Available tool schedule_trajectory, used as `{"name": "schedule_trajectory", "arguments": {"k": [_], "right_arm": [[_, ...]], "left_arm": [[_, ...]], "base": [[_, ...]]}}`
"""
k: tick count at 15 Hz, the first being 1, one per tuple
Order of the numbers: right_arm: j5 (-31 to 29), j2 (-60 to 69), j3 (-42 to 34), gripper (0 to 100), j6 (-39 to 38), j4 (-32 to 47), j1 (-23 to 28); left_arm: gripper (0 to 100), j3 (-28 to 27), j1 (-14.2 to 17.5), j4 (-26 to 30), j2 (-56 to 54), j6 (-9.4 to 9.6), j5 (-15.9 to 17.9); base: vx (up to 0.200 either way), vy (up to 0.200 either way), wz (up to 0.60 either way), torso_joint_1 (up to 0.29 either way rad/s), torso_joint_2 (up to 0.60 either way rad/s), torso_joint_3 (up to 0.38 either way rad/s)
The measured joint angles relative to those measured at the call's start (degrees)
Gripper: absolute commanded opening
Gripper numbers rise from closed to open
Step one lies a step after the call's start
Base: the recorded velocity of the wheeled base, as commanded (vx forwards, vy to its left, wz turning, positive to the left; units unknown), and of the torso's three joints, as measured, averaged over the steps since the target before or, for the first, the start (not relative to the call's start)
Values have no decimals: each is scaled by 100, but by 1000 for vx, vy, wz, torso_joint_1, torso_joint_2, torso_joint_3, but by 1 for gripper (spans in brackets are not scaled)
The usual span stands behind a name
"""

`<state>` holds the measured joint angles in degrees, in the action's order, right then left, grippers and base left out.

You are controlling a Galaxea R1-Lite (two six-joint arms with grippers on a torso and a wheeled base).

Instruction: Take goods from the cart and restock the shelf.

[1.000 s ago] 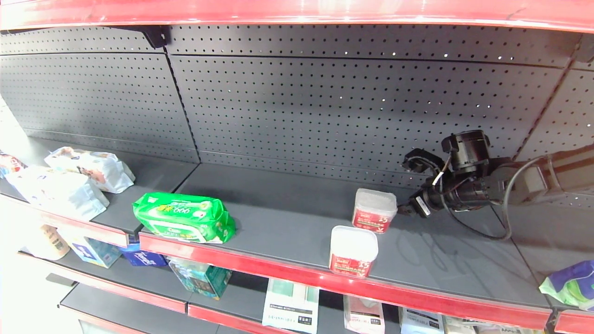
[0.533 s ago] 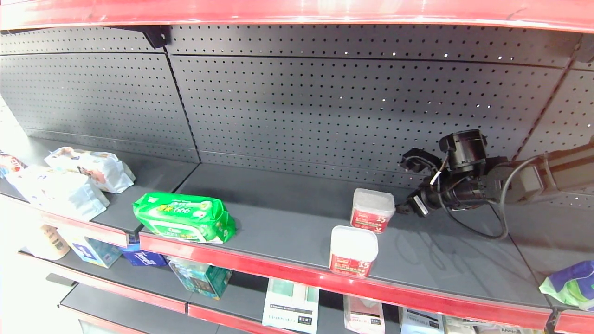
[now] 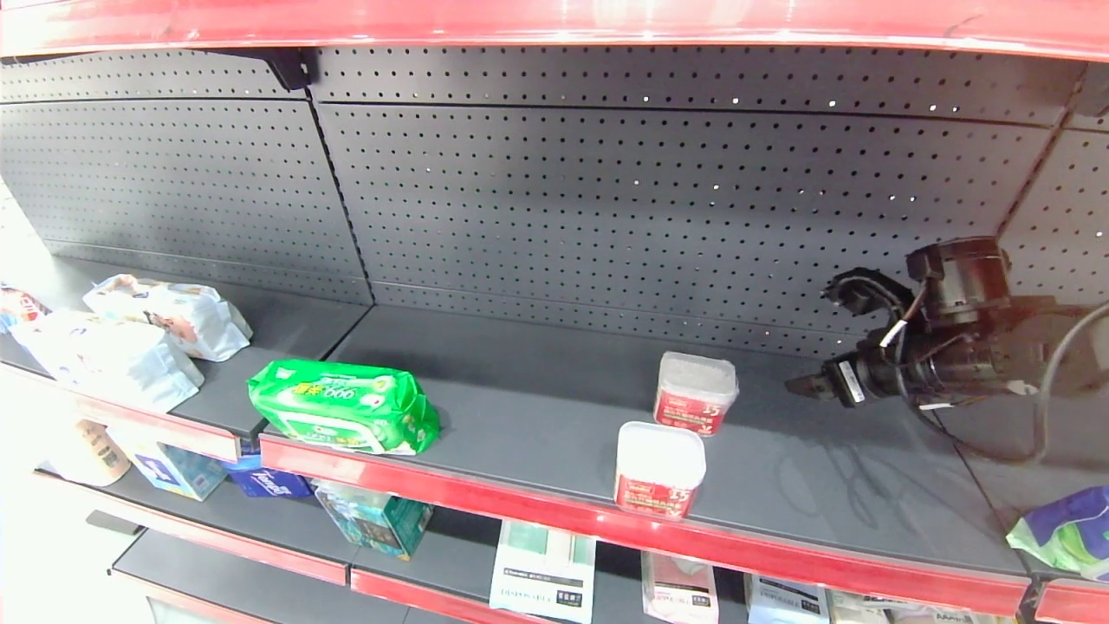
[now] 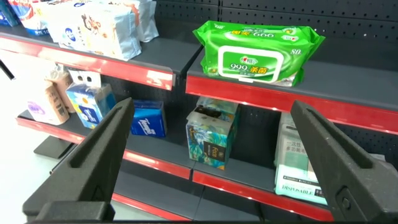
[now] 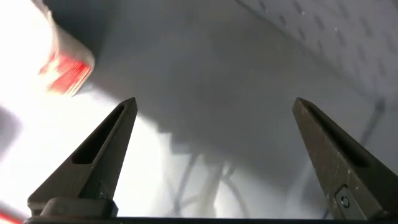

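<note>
Right gripper now back, clear of rear tub; jaws apart

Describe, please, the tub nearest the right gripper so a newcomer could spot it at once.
On the grey shelf, right of the green pack, stand two red-labelled tubs. It is the rear tub, behind the front tub, nearer the pegboard.

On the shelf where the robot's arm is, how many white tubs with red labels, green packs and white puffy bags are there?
White tubs with red labels: 2
Green pack: 1
White puffy bags: 2
Total: 5
</note>
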<state>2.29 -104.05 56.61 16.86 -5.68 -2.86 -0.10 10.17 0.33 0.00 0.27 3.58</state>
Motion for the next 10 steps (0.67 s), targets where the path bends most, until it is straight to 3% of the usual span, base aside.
{"name": "schedule_trajectory", "arguments": {"k": [4, 10], "right_arm": [[-262, 1771, -1261, 100, -1382, -9, 100], [-379, 6229, -3371, 100, -1542, 73, 210]], "left_arm": [[100, 0, 5, 0, 0, 0, 2], [100, 0, 5, 0, 0, 0, 2]], "base": [[0, 0, 0, 0, 0, 0], [0, 0, 0, 0, 0, 0]]}}
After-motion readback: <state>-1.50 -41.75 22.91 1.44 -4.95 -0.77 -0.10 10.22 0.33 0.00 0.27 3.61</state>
